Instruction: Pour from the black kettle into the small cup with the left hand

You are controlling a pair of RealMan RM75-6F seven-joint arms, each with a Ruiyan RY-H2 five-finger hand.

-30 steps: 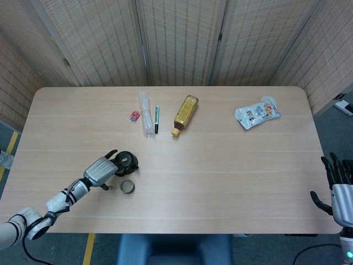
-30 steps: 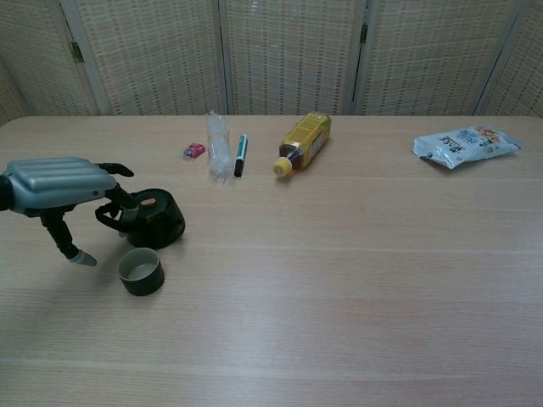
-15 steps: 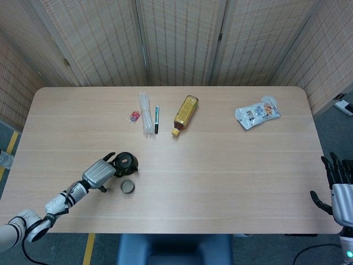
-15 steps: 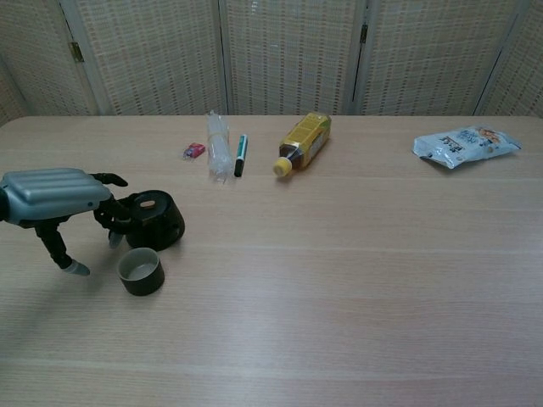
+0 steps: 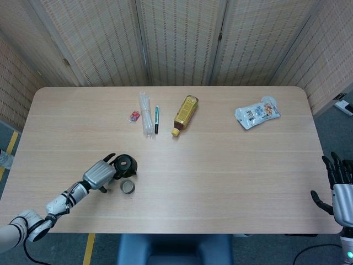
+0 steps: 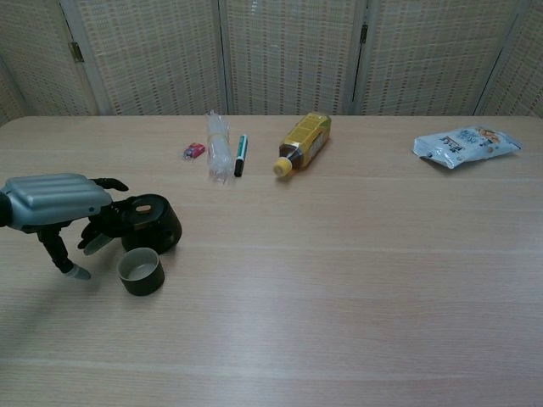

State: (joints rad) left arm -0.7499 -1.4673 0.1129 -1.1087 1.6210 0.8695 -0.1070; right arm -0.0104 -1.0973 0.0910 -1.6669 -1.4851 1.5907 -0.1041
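Black kettle upright; left robot hand palm-down, fingers around handle (grip unclear).

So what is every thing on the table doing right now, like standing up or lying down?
black kettle: upright on the table, left hand's fingers at its handle side
small cup: upright, mouth open, just in front of the kettle
left hand: beside the kettle; grip unclear
right hand: off the table edge, fingers apart, holding nothing
yellow bottle: lying down, cap on
pen: lying flat
snack bag: lying flat
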